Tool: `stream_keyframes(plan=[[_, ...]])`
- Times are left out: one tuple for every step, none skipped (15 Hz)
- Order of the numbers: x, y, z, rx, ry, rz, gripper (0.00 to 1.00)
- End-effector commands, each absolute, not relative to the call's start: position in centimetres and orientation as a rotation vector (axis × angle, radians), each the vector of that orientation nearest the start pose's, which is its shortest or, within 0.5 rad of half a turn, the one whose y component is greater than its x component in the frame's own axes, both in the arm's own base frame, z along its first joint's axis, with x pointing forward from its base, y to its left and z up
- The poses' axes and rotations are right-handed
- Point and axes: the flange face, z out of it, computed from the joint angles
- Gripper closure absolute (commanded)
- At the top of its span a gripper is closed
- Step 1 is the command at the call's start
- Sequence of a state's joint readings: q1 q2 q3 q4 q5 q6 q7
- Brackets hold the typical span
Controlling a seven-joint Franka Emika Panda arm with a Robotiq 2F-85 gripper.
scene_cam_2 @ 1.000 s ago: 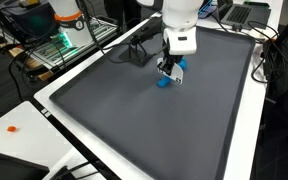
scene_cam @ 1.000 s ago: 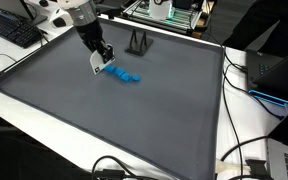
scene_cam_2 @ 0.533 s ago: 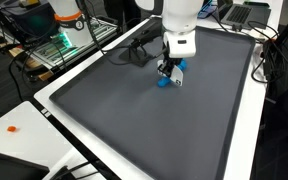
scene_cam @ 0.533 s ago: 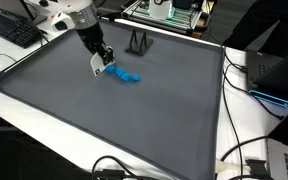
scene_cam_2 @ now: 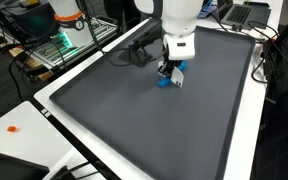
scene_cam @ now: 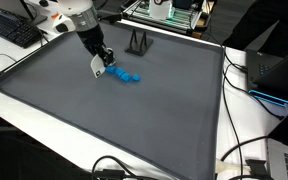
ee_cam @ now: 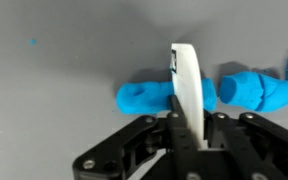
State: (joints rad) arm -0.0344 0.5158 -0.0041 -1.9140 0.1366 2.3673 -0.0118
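Observation:
My gripper point(scene_cam: 101, 58) point(scene_cam_2: 169, 68) is shut on a thin white flat blade point(ee_cam: 187, 85), held edge-on and pointing down. The blade's tip point(scene_cam: 95, 67) rests on a row of blue dough-like lumps point(scene_cam: 124, 75) lying on the dark grey mat point(scene_cam: 134, 120). In the wrist view the blade crosses one blue lump point(ee_cam: 144, 98), and another blue lump point(ee_cam: 254, 90) lies apart to its right. In an exterior view the blue lumps point(scene_cam_2: 165, 83) show just under the fingers. The fingers point(ee_cam: 184, 125) clamp the blade from both sides.
A small black stand point(scene_cam: 137, 42) point(scene_cam_2: 134, 52) sits on the mat behind the gripper. A keyboard point(scene_cam: 12, 28), a laptop point(scene_cam: 284, 70) and cables point(scene_cam: 234, 160) lie around the mat on the white table. A tiny orange item point(scene_cam_2: 12, 128) lies on the table edge.

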Motion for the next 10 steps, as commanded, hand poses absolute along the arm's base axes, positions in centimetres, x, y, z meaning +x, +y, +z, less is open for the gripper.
stream_keyframes(plan=[[61.69,-2.10,19.89,-2.997,0.234,0.131,0.98],[61.63,-2.19,19.91,-2.995,0.248,0.139,0.98],[61.49,-2.20,20.07,-3.001,0.246,0.155,0.98],[61.37,-2.12,20.24,-3.005,0.241,0.166,0.98],[61.24,-1.95,20.46,-3.003,0.241,0.173,0.98],[61.19,-1.85,20.53,-2.996,0.245,0.181,0.98],[61.15,-1.76,20.56,-2.996,0.246,0.192,0.98],[61.09,-1.71,20.57,-2.997,0.255,0.209,0.98],[60.93,-1.75,20.57,-3.003,0.256,0.235,0.98],[60.83,-1.71,20.55,-2.999,0.271,0.254,0.98]])
